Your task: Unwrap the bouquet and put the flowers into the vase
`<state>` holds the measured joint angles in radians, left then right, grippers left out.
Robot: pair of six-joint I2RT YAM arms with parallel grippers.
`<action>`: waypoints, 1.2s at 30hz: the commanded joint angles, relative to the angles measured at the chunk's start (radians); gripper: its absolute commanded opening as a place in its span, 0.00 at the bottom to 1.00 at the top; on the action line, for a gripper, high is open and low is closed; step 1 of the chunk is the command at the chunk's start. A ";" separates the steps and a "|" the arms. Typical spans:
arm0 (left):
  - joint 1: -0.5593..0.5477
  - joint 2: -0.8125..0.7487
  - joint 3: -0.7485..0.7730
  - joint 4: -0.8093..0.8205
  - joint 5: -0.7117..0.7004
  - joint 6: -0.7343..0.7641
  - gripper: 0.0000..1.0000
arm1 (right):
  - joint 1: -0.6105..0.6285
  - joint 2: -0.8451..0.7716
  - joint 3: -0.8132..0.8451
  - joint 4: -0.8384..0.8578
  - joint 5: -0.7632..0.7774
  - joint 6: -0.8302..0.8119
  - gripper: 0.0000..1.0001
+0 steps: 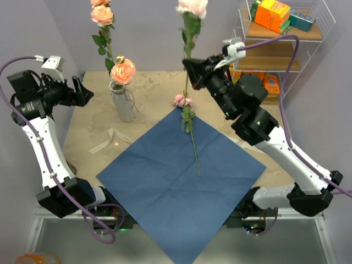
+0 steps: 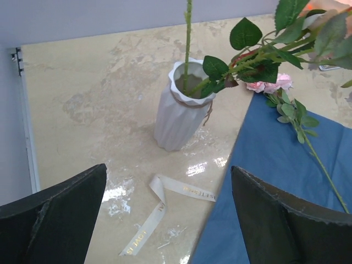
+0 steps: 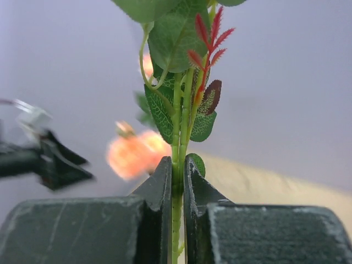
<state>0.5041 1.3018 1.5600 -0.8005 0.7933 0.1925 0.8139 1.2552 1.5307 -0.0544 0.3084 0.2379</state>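
Note:
The bouquet's blue paper (image 1: 181, 176) lies unfolded as a square on the table. My right gripper (image 1: 191, 70) is shut on the green stem (image 3: 177, 165) of a pink rose (image 1: 192, 6) and holds it upright above the paper's far corner. The stem's lower end hangs over the paper. The white fluted vase (image 1: 124, 102) stands at the back left with two peach-pink roses (image 1: 122, 70) in it. A small pink flower (image 1: 182, 100) lies at the paper's far corner. My left gripper (image 1: 82, 91) hovers open left of the vase (image 2: 179, 113), with nothing between its fingers.
A beige ribbon (image 1: 113, 140) lies loose on the table between the vase and the paper. A wire shelf (image 1: 286, 49) with boxes stands at the back right, behind the right arm.

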 commanded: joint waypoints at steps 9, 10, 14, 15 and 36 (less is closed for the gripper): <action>0.008 0.005 0.011 0.004 -0.057 0.025 0.99 | 0.275 0.429 0.476 0.529 -0.331 -0.532 0.00; 0.010 0.007 0.006 0.012 -0.062 0.019 0.99 | 0.277 0.452 0.477 0.563 -0.365 -0.555 0.00; 0.011 0.013 -0.024 0.043 -0.054 -0.021 0.99 | 0.277 0.579 0.556 0.716 -0.387 -0.574 0.00; 0.011 0.013 -0.029 0.049 -0.051 -0.024 0.99 | 0.278 0.655 0.603 0.682 -0.399 -0.581 0.00; 0.090 0.070 -0.021 0.026 0.052 0.024 0.99 | 0.214 1.152 1.019 0.921 -0.327 -0.601 0.00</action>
<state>0.5789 1.3533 1.4986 -0.7681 0.7856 0.2012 1.0500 2.3978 2.4649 0.7326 -0.0658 -0.3290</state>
